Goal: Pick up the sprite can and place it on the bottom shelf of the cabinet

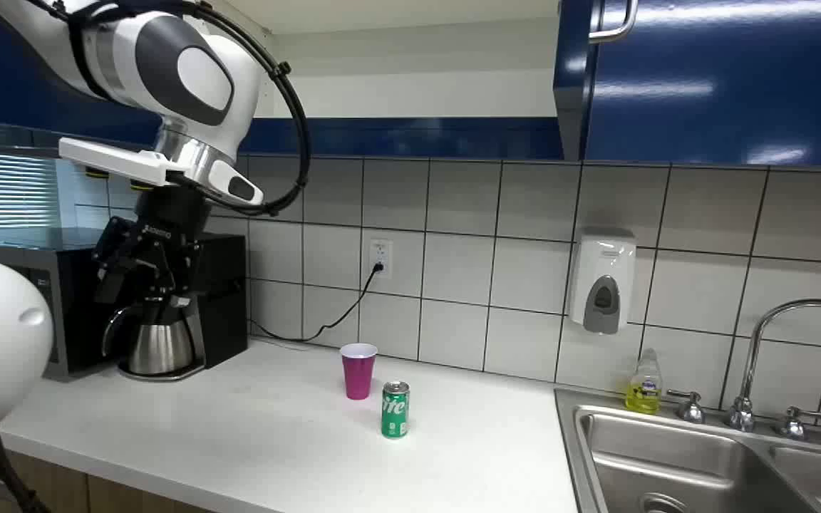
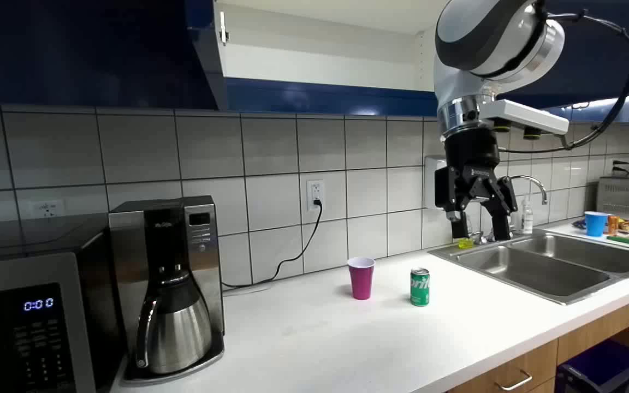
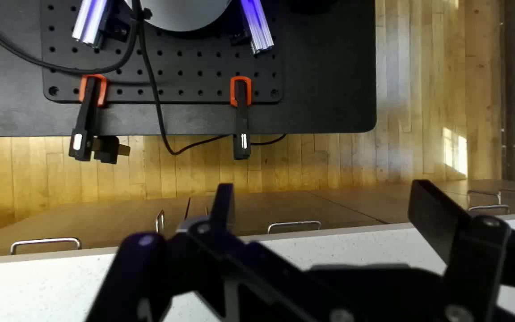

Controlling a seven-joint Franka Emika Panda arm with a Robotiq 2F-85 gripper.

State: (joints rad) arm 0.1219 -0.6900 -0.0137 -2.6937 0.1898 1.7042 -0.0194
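The green sprite can (image 1: 395,411) (image 2: 419,287) stands upright on the white counter in both exterior views, close to the pink cup (image 1: 358,372) (image 2: 361,279). The dark-blue cabinet (image 1: 410,137) (image 2: 325,97) hangs above on the wall, its white interior exposed. The top of its bottom shelf is hidden behind the blue lower edge. My gripper (image 1: 136,299) (image 2: 480,232) is open and empty, pointing down above the counter level and apart from the can. In the wrist view the spread fingers (image 3: 324,205) have counter edge and drawer fronts between and behind them; the can is out of view there.
A coffee maker (image 2: 167,305) and microwave (image 2: 25,322) stand at one end of the counter (image 1: 239,427). A sink (image 1: 660,456) with faucet (image 1: 752,356) lies at the other. A soap dispenser (image 1: 604,281) hangs on the wall. A black cord (image 1: 339,320) runs from the outlet. A blue cabinet door (image 1: 724,85) hangs above the sink.
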